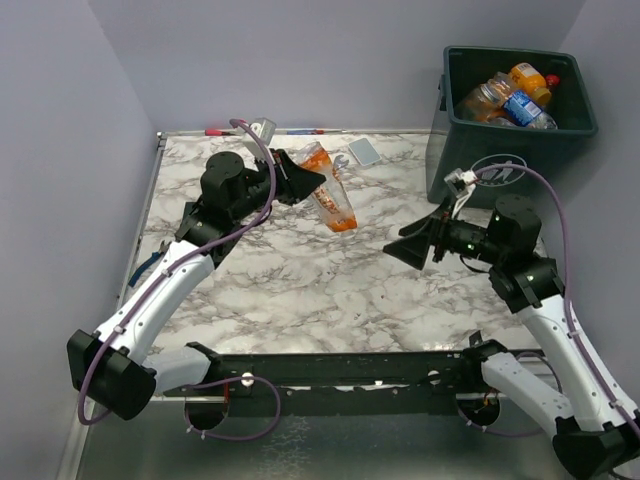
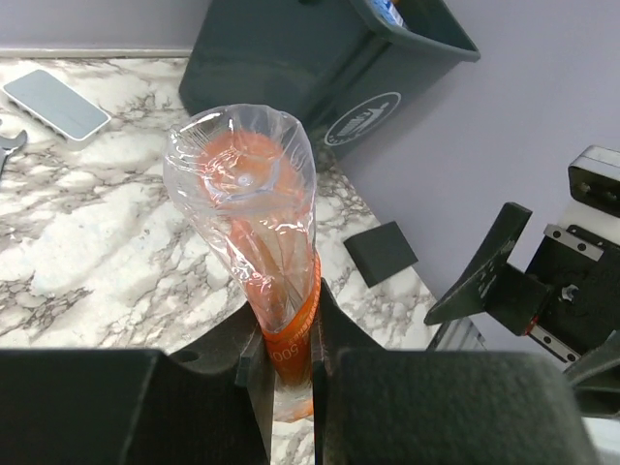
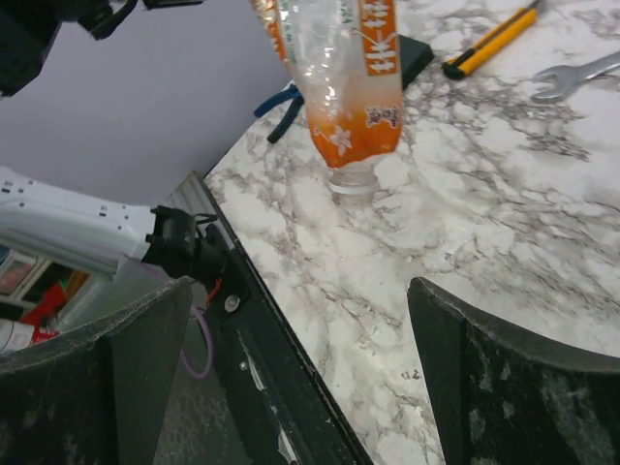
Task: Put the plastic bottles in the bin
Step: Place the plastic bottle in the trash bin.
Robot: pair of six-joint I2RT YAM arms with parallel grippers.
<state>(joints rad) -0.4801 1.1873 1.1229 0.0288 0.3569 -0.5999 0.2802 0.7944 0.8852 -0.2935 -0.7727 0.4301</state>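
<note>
- Marble table fills most of the top view, with both arms reaching in from the bottom edge.
- The bin sits in the upper right corner of the top view, right at the table's far right edge. It's dark green with a white symbol on the side.
- The left gripper is up in the upper middle of the top view, clamped tight on the orange bottle. In the left wrist view the fingers pinch it around the orange label band.
- That orange bottle is crumpled and clear-ish, held tilted with the neck pointing down. It looks clear of the marble, and it's well left of the bin.
- The right gripper is at centre right, jaws spread wide with nothing between them, facing the bottle. In its own wrist view the bottle hangs top centre.
- A few other bottles are already lying inside the bin, orange ones and one with a blue label.
- Grey flat slab lies on the table near the far edge, left of the bin.
- Small stuff in the upper part of the right wrist view:
  - black square pad
  - yellow-handled tool
  - silver wrench
  - blue-handled pliers
</note>
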